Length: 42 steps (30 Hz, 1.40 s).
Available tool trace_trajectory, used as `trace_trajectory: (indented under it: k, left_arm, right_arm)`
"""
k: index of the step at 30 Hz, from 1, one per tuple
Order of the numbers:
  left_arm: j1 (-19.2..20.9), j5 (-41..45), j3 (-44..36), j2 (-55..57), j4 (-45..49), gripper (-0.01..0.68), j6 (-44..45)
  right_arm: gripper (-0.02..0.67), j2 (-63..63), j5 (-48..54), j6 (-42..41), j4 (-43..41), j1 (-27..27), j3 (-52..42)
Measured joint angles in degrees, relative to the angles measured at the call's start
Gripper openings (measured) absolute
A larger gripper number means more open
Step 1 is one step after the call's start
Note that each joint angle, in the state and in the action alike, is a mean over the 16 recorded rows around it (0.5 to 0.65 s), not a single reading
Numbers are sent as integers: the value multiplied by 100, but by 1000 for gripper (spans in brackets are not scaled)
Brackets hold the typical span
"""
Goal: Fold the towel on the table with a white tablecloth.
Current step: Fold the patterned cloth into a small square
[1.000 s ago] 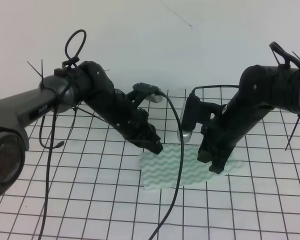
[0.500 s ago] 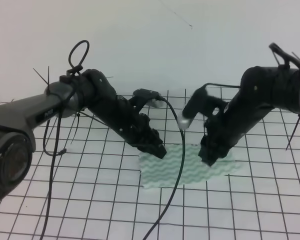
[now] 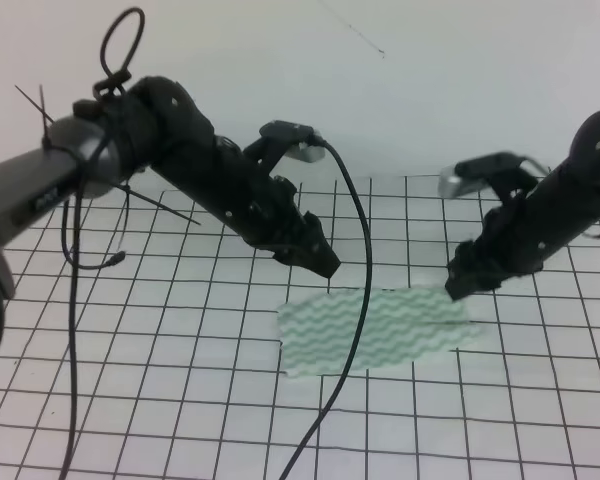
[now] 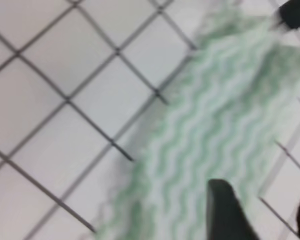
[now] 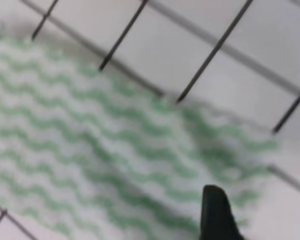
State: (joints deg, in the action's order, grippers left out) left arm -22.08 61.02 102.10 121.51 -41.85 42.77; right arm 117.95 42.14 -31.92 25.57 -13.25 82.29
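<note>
- The towel [image 3: 375, 328] lies flat on the tablecloth [image 3: 180, 380], near the middle of the table [image 3: 540, 420].
- It is pale with wavy green stripes, and it covers a few of the squares.
- A thin black cable [image 3: 358, 300] hangs down from the left arm and crosses in front of the towel's left part.
- The left gripper [image 3: 318, 262] hangs in the air just past the towel's far left corner. It holds nothing. Its fingers [image 4: 227, 212] show a gap between them in the left wrist view.
- The right gripper [image 3: 462, 283] hangs above the towel's far right edge. It holds nothing. Only one finger [image 5: 216, 212] shows, so I cannot tell how wide it is.
- The tablecloth is white with thin black lines that make small squares.
- Behind the table is a plain white wall [image 3: 400, 90].
</note>
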Motion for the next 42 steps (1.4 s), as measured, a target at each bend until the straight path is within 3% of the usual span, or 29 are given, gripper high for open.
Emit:
trace_trajectory:
  k: [8,16,32,42]
  left_arm:
    - [4,377,0,-428,37,135,-81]
    - [4,479,0,-677,39,55,-130]
    - [4,555,0,-999,155,14,-231]
    - [4,515,-12,-1775,704,1,-609]
  right_arm:
    - [378,276,118,-27,342,58,0]
    - [303,355,67,-172,653,53,0]
    - [29,124,44,-226,673,42,0]
    - [6,-127,17,126,330,-133,0]
